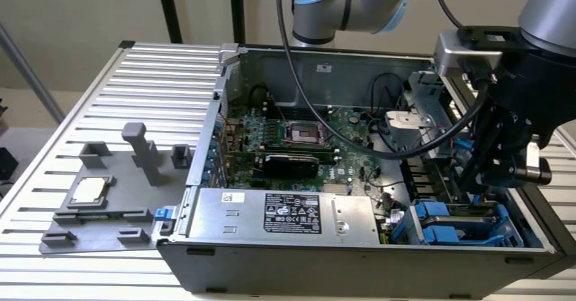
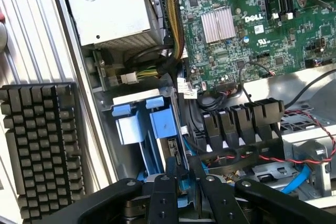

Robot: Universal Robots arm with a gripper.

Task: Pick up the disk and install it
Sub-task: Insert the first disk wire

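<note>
The disk [image 2: 177, 179] shows as a thin edge-on slab: a dark grey metal side with a strip of blue plastic frame along it, seen from the wrist view between the two black fingers [image 2: 163, 198] of the gripper [image 2: 184, 195]. It stands on edge, its flat faces upright, with its long axis running down into the computer case [image 1: 207, 152] towards the drive bay [image 1: 468, 223]. The jaws are closed on the disk, one finger pressed against each flat face, so the slab sits squarely in the narrow gap between them.

In the exterior view the gripper [image 1: 490, 179] hangs over the near corner of the case on the exterior view's right, just above the blue drive carriers [image 1: 446, 210] that sit in the bay. In the wrist view the same blue carriers [image 2: 142, 124] lie just beside the held disk, and its lower end reaches down next to them; whether it already touches the bay I cannot tell.

Beside the bay, along the near edge of the case, lies the silver power supply [image 1: 279, 213] with its black label. The green circuit board [image 1: 297, 139] covers the floor of the case. Outside the case, on the slatted bench [image 1: 153, 65], a grey holder [image 1: 99, 206] carries a small square silver chip [image 1: 90, 190].
</note>
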